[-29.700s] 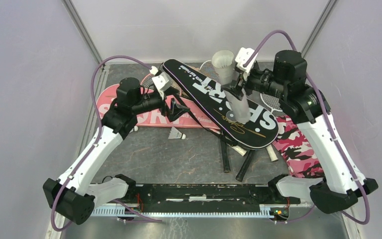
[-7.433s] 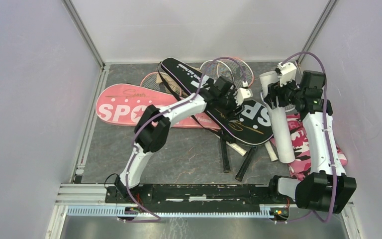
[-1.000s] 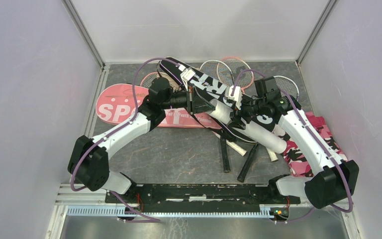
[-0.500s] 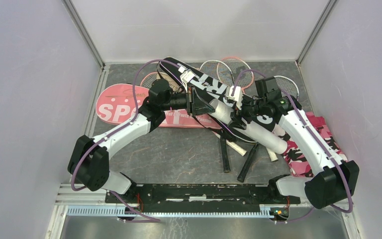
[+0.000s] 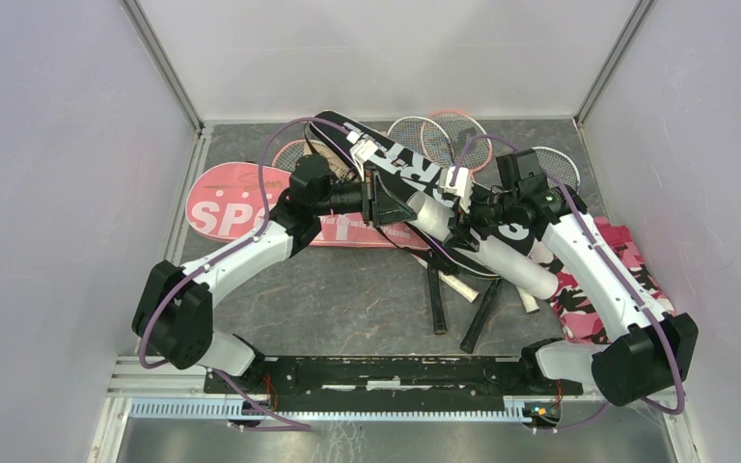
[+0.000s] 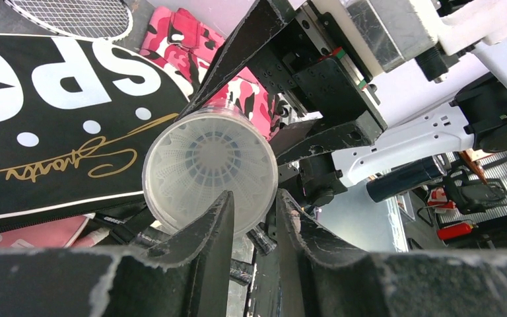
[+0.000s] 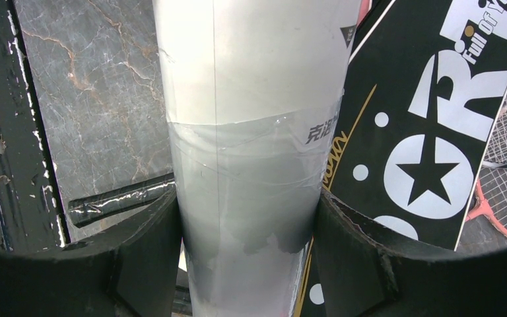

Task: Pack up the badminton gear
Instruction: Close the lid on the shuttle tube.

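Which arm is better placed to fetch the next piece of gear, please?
Left, likely: the right tool clamps the tube, while the left tool sits parted and empty at its mouth.

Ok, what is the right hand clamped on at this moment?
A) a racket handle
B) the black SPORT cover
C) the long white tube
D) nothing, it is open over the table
C: in the right wrist view the white tube sits pinched between both fingers of the right hand, while the black cover lies beside it, outside the grip.
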Robot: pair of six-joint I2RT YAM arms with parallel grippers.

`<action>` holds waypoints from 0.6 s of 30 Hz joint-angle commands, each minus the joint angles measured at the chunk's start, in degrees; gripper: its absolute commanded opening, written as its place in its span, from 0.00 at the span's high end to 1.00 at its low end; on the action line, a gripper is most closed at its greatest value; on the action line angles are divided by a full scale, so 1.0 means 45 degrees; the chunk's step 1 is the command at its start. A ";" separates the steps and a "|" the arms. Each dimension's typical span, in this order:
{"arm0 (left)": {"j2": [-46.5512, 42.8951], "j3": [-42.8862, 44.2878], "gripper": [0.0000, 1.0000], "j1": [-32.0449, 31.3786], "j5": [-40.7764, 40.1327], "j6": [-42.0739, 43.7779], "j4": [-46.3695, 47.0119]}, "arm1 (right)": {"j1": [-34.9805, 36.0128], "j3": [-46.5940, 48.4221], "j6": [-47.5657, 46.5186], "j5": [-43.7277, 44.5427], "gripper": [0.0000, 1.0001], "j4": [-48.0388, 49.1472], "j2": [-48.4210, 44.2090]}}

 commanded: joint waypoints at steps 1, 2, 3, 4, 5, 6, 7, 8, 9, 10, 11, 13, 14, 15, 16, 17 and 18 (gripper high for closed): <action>0.0428 -0.0073 0.63 -0.0084 0.0495 -0.0021 -0.0205 | 0.0057 0.0618 0.0080 -0.1299 1.00 0.0905 -0.0328; 0.0496 -0.0032 0.63 -0.0113 0.0517 -0.0025 -0.0205 | 0.0048 0.0628 0.0085 -0.1379 0.99 0.0905 -0.0291; 0.0563 0.0007 0.63 -0.0134 0.0587 -0.0052 -0.0205 | 0.0045 0.0657 0.0085 -0.1492 0.99 0.0887 -0.0251; 0.0637 0.0042 0.63 -0.0163 0.0631 -0.0078 -0.0205 | 0.0043 0.0677 0.0085 -0.1589 0.99 0.0878 -0.0220; 0.0693 0.0078 0.63 -0.0179 0.0661 -0.0097 -0.0208 | 0.0056 0.0697 0.0085 -0.1677 0.99 0.0880 -0.0195; 0.0775 0.0128 0.63 -0.0210 0.0740 -0.0118 -0.0206 | 0.0056 0.0731 0.0085 -0.1731 0.99 0.0893 -0.0183; 0.0837 0.0159 0.63 -0.0222 0.0816 -0.0140 -0.0208 | 0.0066 0.0746 0.0114 -0.1737 0.99 0.0938 -0.0164; 0.0881 0.0212 0.62 -0.0245 0.0877 -0.0142 -0.0206 | 0.0055 0.0766 0.0134 -0.1737 1.00 0.0977 -0.0173; 0.0909 0.0253 0.61 -0.0258 0.0933 -0.0126 -0.0208 | 0.0053 0.0767 0.0158 -0.1737 1.00 0.1031 -0.0189; 0.0929 0.0292 0.60 -0.0262 0.1001 -0.0092 -0.0208 | 0.0059 0.0756 0.0214 -0.1706 1.00 0.1082 -0.0213; 0.0952 0.0331 0.59 -0.0262 0.1090 -0.0058 -0.0206 | 0.0045 0.0768 0.0240 -0.1650 1.00 0.1074 -0.0205; 0.0912 0.0399 0.55 -0.0252 0.1226 0.0058 -0.0185 | 0.0043 0.0776 0.0270 -0.1370 1.00 0.1076 -0.0230; 0.0810 0.0432 0.53 -0.0217 0.1302 0.0153 -0.0200 | 0.0055 0.0783 0.0299 -0.1118 1.00 0.1075 -0.0242; 0.0717 0.0468 0.50 -0.0154 0.1338 0.0285 -0.0256 | 0.0051 0.0795 0.0300 -0.0890 1.00 0.1059 -0.0273; 0.0603 0.0525 0.48 -0.0044 0.1350 0.0428 -0.0353 | 0.0066 0.0829 0.0328 -0.0656 0.99 0.1067 -0.0328; 0.0481 0.0553 0.45 0.0046 0.1349 0.0558 -0.0475 | 0.0060 0.0860 0.0339 -0.0453 1.00 0.1050 -0.0401; 0.0368 0.0626 0.42 0.0231 0.1366 0.0650 -0.0569 | 0.0058 0.0898 0.0356 -0.0284 1.00 0.1050 -0.0491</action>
